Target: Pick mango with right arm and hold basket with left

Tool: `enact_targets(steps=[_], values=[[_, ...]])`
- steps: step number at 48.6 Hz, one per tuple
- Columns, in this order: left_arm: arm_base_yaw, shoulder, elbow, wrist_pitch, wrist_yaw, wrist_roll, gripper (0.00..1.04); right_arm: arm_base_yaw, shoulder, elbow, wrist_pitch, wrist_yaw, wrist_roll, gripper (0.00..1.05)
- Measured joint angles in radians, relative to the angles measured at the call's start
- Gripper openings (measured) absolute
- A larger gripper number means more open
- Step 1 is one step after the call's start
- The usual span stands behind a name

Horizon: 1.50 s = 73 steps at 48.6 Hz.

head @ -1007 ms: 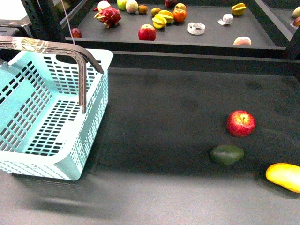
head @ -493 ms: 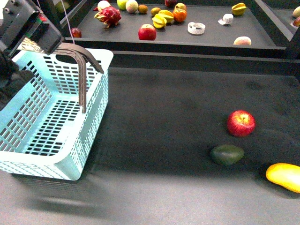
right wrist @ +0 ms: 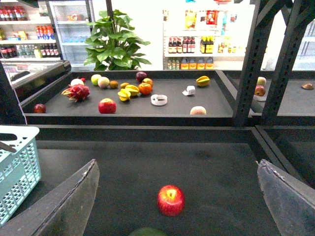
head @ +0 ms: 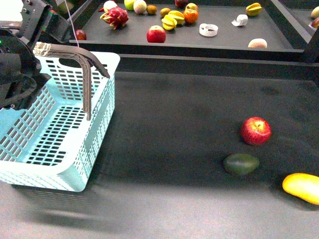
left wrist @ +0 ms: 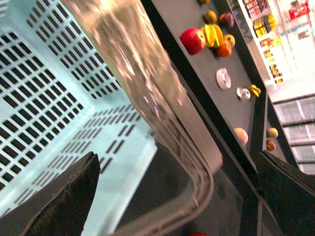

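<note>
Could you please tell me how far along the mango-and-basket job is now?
Nothing looks finished. In hand: the left gripper is open astride the handle of the basket, not clamped. Left: the mango lies untouched on the table, and the open right gripper is not over it.

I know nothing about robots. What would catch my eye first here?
The big light-blue basket fills the left of the front view, with the black left arm at its taped handle. On the dark table, toward the right, lie a red apple, a dark green avocado and the yellow mango at the picture's edge.
</note>
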State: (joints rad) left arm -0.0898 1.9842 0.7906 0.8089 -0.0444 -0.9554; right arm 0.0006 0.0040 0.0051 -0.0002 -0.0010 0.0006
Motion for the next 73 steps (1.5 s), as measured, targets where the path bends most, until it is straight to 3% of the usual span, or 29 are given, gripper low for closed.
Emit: enact_targets(steps=[7, 25, 39, 49, 62, 73], values=[[0.05, 0.064, 0.105, -0.032, 0.002, -0.011, 0.99, 0.0, 0.0, 0.0, 0.0, 0.0, 0.0, 0.96], [0.053, 0.253, 0.383, -0.125, -0.015, 0.026, 0.98, 0.0, 0.0, 0.0, 0.0, 0.0, 0.0, 0.96], [0.053, 0.241, 0.348, -0.126, -0.01, 0.01, 0.45, 0.0, 0.0, 0.0, 0.0, 0.0, 0.0, 0.96], [0.026, 0.133, 0.204, -0.126, 0.031, 0.037, 0.18, 0.0, 0.0, 0.0, 0.0, 0.0, 0.0, 0.96], [-0.074, -0.162, -0.098, -0.067, 0.188, 0.187, 0.17, 0.0, 0.0, 0.0, 0.0, 0.0, 0.0, 0.96], [-0.164, -0.236, -0.198, -0.024, 0.35, 0.345, 0.17, 0.0, 0.0, 0.0, 0.0, 0.0, 0.0, 0.96]])
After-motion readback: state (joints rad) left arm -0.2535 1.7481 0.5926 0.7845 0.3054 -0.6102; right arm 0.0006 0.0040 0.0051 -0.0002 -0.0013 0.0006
